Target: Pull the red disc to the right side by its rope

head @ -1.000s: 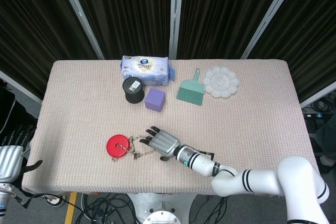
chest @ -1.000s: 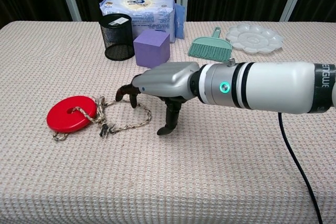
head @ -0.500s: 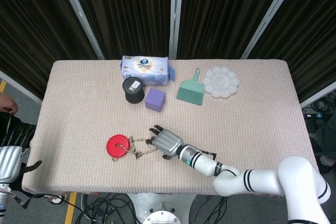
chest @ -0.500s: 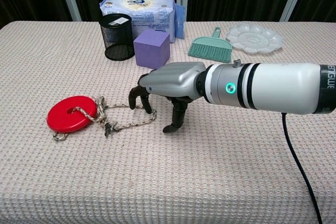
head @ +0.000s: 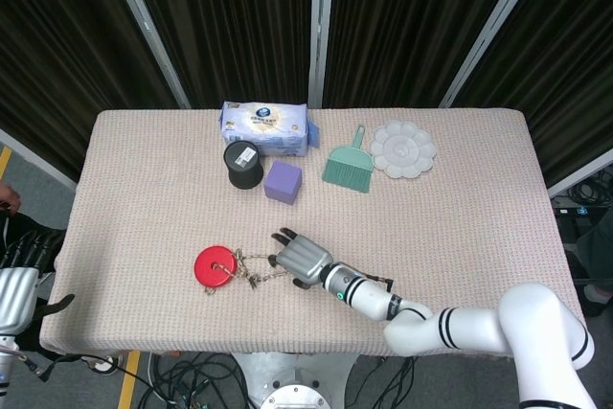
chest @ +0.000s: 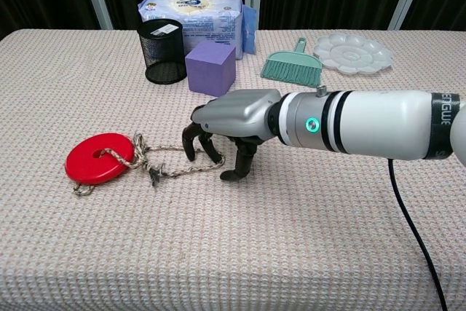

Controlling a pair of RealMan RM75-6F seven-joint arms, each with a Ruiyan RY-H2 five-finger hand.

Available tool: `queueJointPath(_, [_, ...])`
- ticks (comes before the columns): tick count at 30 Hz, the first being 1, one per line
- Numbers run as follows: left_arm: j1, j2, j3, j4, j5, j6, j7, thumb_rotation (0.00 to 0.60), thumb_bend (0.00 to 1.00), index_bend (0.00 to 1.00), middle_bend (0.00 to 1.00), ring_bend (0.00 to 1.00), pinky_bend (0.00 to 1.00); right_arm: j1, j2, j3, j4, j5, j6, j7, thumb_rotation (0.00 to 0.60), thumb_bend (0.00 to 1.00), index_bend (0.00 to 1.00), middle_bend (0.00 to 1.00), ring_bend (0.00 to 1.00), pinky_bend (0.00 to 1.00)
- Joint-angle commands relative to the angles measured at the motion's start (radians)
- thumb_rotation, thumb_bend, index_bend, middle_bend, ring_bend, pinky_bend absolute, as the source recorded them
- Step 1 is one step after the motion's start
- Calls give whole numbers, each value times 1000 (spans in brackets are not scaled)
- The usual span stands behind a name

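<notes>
Red disc [chest: 99,158] lies flat on the surface [chest: 306,238], front-left area, well left of the right robot hand [chest: 226,125]. Its rope [chest: 175,169] trails right from the disc to that hand; fingers [chest: 215,149] curl down, hooked over the rope end. Left robot hand [head: 19,284] sits off the surface's left edge; can't tell its state.

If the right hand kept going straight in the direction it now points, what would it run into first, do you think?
The right hand points toward the table's left side, fingers curled down at the rope. Going straight on, it would probably meet the table top first, just under its fingers; its exact height is hard to judge.
</notes>
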Motion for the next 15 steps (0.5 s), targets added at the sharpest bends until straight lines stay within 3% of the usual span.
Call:
queueJointPath(1, [1,-1,0,4,-1,0,-5,600,0,126,101,40,134,0,-4,-3,2,4,4,-4,600,255,336,516,43,0])
queueJointPath(15, [3,-2,-1,14,0,0,-17,600,0,128,100,40,134,1,-11,6,4,28,20,7,600,301,381,603,95,0])
